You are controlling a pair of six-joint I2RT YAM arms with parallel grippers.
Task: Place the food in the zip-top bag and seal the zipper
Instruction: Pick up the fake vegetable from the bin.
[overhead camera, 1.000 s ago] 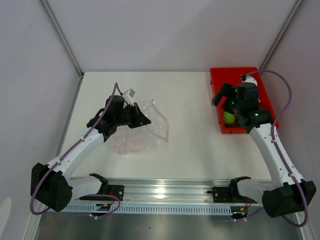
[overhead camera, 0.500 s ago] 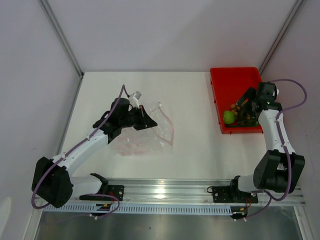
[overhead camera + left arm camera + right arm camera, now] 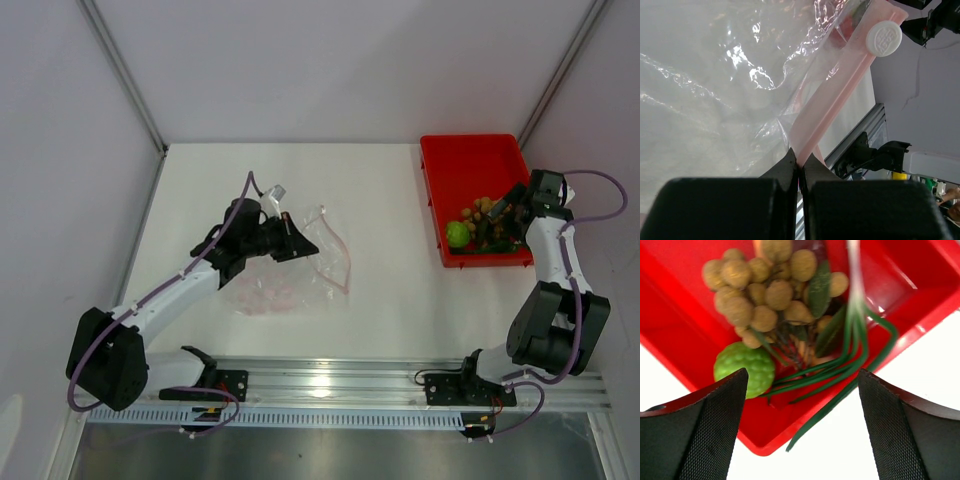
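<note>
White table [image 3: 400, 300], flat & plain, w/ pale grey walls round it on 3 sides. Metal posts [image 3: 122, 75] go up at the back corners. A silver rail [image 3: 330, 385] runs along the near edge, w/ both arm bases on it.

The bag [image 3: 285, 280] is on the left half of the table. It's clear & crinkly w/ pink dots, lying mostly flat. L gripper [image 3: 799, 162] has its jaws pinched tight on the pink zip strip [image 3: 832, 112] at the bag's mouth. The strip runs away from the fingers to a round white knob [image 3: 883, 37]. From the top cam the strip curves out to the right.

Red tray [image 3: 470, 160] sits at the back right of the table. The food is in its near end: a bunch of small tan fruits [image 3: 762, 295], a bumpy green fruit [image 3: 744, 367] just beside it, & a green onion [image 3: 855, 352] w/ one long leaf poking over the rim. Can't pick out the dark long piece for sure. R gripper [image 3: 801, 390] hangs over the food, jaws wide apart, holding nothing.
</note>
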